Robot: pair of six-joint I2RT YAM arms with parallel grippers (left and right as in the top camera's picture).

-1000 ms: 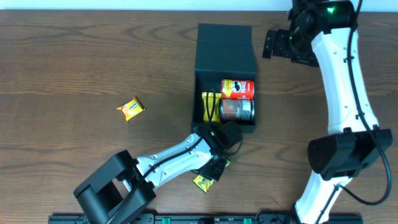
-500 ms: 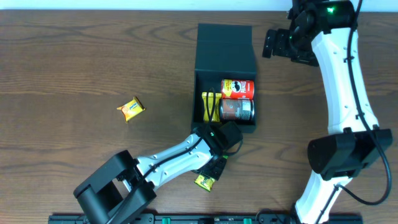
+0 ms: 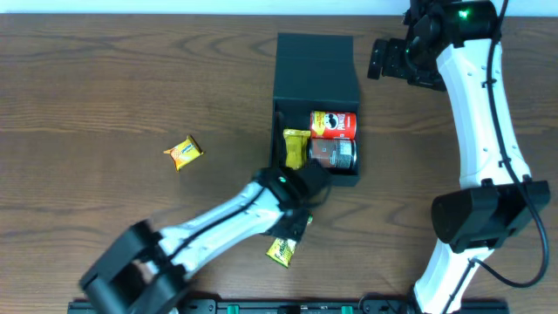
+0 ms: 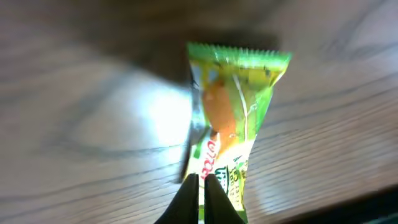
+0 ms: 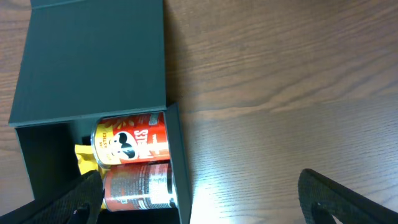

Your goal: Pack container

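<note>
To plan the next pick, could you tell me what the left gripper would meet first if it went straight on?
The green-and-yellow snack packet on the table lies directly ahead of the left gripper; the blurred wrist view cannot settle whether its tips touch it.

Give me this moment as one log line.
left gripper: facing green packet, outside container | right gripper: open, beside container | container: open, red can and grey can inside | orange packet: on table

Right arm (image 3: 475, 96), left arm (image 3: 222, 222): white shells, black joints, black cables alongside. Green lamp (image 3: 463, 13) on right wrist. Right pincer (image 5: 196, 183): black fingers (image 5: 339, 193).
</note>
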